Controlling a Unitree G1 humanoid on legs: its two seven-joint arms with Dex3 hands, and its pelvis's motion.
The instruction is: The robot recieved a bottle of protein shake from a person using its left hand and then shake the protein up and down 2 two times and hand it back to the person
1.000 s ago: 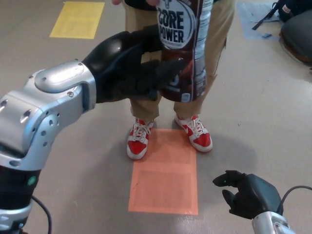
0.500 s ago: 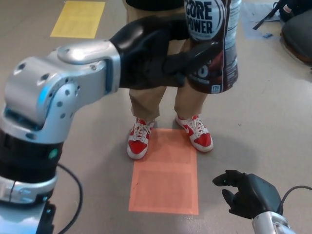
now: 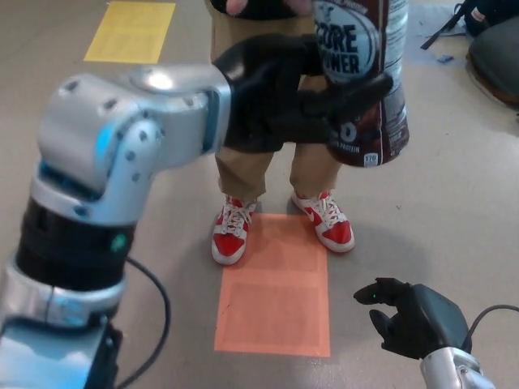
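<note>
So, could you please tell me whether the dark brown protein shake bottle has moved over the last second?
Yes. The dark brown protein shake bottle shifted toward picture right, judged against the orange floor patch.

A dark protein shake bottle [image 3: 366, 81] is gripped by the left hand [image 3: 284, 97], held up at the far centre of the scene. Behind it, a person's tan trousers [image 3: 243, 166] and red-and-white shoes [image 3: 231, 231] are seen, next to an orange floor patch [image 3: 276, 288]. The right hand [image 3: 413, 318] is held low, near right, fingers apart and empty.
</note>
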